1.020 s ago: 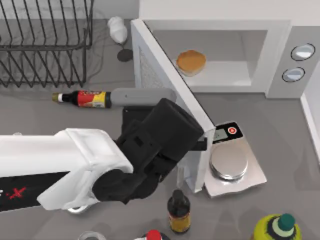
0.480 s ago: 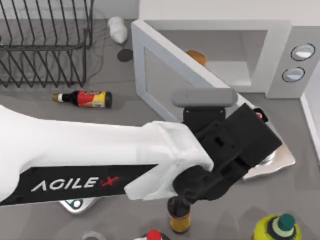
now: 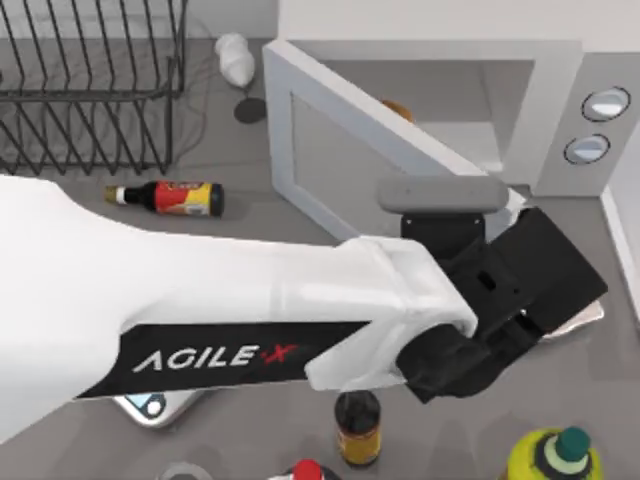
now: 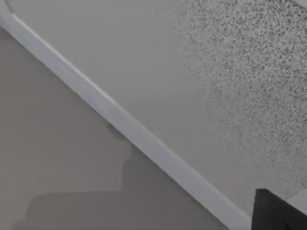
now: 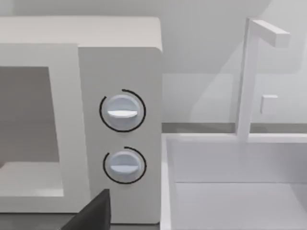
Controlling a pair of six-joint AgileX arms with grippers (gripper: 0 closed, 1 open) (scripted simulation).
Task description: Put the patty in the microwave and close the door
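grey table (image 3: 250, 230), white wall (image 3: 420, 15)

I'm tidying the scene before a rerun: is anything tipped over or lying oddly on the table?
Yes. A sauce bottle lies on its side below the dish rack, while another brown bottle near the table's front edge stands upright.

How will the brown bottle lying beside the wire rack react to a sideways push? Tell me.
The bottle lies on its side and has a round body, so it would probably roll. It looks rigid, likely glass or hard plastic, so it shouldn't flex. Pushed along its length, it would more likely slide on the table.
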